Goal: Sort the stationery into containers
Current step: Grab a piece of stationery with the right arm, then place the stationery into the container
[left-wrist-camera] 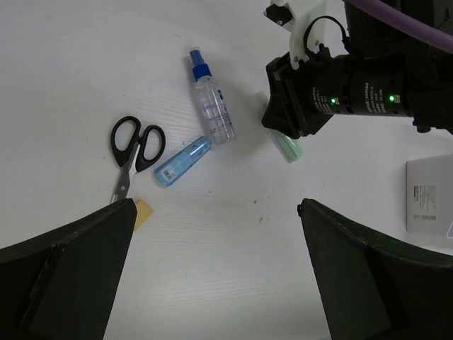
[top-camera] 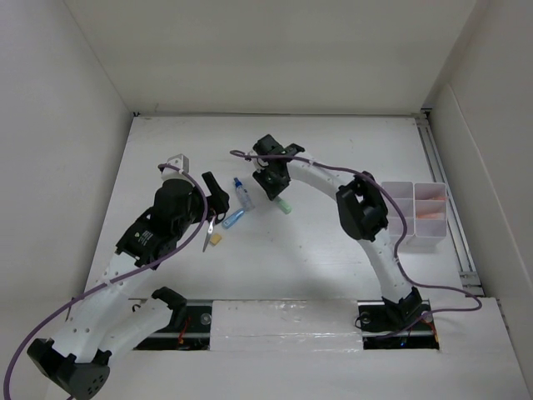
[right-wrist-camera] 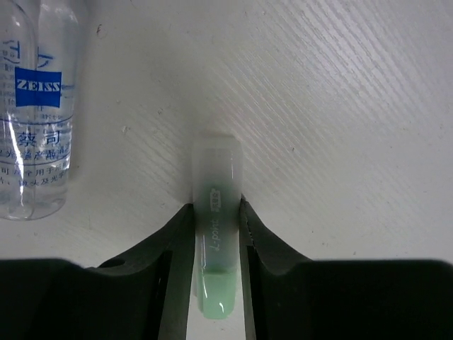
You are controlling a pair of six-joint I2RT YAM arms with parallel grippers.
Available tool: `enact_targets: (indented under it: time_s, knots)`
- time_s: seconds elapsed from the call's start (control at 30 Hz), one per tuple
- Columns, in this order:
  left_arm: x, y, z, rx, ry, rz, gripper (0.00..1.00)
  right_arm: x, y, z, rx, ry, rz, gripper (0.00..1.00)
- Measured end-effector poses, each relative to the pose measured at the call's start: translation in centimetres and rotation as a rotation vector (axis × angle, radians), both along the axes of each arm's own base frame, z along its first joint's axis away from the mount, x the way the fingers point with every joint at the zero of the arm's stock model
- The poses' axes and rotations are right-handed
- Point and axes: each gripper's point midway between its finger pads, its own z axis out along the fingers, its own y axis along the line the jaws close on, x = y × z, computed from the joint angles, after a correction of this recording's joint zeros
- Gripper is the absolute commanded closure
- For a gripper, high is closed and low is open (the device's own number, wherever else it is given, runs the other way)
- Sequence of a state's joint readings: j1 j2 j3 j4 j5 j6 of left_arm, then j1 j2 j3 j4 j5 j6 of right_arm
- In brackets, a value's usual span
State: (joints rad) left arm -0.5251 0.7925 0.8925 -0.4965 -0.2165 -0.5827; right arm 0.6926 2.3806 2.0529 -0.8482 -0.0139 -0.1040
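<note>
**Step in hand: green marker to organiser**
- Right hand (right-wrist-camera: 216, 212): fingers clamped on both sides of the green marker (right-wrist-camera: 214, 166). The marker appears to lie flat on the table (top-camera: 333, 267), with its pale end poking out past the fingertips.
- Advice: lift straight up before travelling, since the clear bottle (right-wrist-camera: 35, 127) lies just beside it on the table. Keep the marker level, because the grip looks off-centre. Then carry it right to the organiser (top-camera: 416, 237), well apart near the table's right edge, and let go low inside a compartment.
- Left hand (left-wrist-camera: 216, 205): fingers wide apart and holding nothing, poised above the yellow eraser (left-wrist-camera: 144, 210), scissors (left-wrist-camera: 134, 145) and blue marker (left-wrist-camera: 182, 161). It is best kept there, out of the right arm's path.

**Hidden or unclear**
- Scissors: in the top view the left hand covers only a small part of them.
- Green marker: in the top view only one end shows below the right hand.
- White organiser in the left wrist view: cut off at the frame edge, print unreadable.
- Organiser: an orange tint shows in one compartment — contents cannot be told.
</note>
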Motion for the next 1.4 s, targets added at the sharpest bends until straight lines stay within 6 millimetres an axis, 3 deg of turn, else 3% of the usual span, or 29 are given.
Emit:
enact_targets:
  time_s: [0.13, 0.23, 0.33, 0.43, 0.5, 0.6, 0.67, 0.7, 0.83, 0.9, 1.0, 1.1, 1.27, 1.4]
  knots:
    - [0.0, 0.0, 0.0, -0.001, -0.001, 0.0, 0.0, -0.6, -1.6, 0.5, 0.062, -0.04, -0.084, 1.0]
    - [0.0, 0.0, 0.1, -0.002, -0.002, 0.0, 0.0, -0.7, -4.9, 2.6, 0.157, -0.093, -0.268, 1.0]
    - [0.0, 0.0, 0.1, -0.002, -0.005, 0.0, 0.0, 1.5, -10.0, 8.7, 0.361, -0.219, -0.544, 1.0]
    - [0.0, 0.0, 0.2, -0.003, -0.006, 0.0, 0.0, 4.3, -16.3, 17.7, 0.574, -0.44, -0.791, 1.0]
    - [0.0, 0.0, 0.2, -0.003, -0.006, 0.0, 0.0, 4.3, -19.7, 24.0, 0.699, -0.618, -0.92, 1.0]
    - [0.0, 0.0, 0.2, -0.002, -0.007, 0.001, 0.0, 2.7, -22.3, 27.5, 0.78, -0.736, -1.044, 1.0]
    - [0.0, 0.1, 0.2, -0.002, -0.008, 0.004, 0.0, 1.2, -25.3, 28.0, 0.806, -0.79, -1.185, 1.0]
    - [0.0, 0.1, 0.2, -0.001, -0.009, 0.005, 0.0, 0.4, -27.7, 27.6, 0.807, -0.814, -1.298, 1.0]
    - [0.0, 0.2, 0.3, -0.001, -0.011, 0.007, 0.0, -4.2, -37.1, 24.6, 0.753, -0.938, -1.687, 1.0]
    - [0.0, 0.2, 0.3, -0.001, -0.012, 0.007, 0.0, -7.3, -39.9, 23.3, 0.735, -0.991, -1.804, 1.0]
    - [0.0, 0.1, 0.3, -0.002, -0.011, 0.006, 0.0, -10.4, -42.4, 24.0, 0.754, -1.079, -1.895, 1.0]
    - [0.0, 0.1, 0.3, -0.001, -0.011, 0.006, 0.0, -11.9, -44.6, 25.2, 0.744, -1.164, -1.968, 1.0]
    - [0.0, 0.1, 0.3, -0.001, -0.011, 0.005, 0.0, -12.2, -46.7, 24.4, 0.602, -1.19, -2.061, 1.0]
    - [0.0, 0.0, 0.2, 0.003, -0.008, -0.002, 0.0, -11.7, -47.6, 21.8, 0.452, -1.111, -2.136, 1.0]
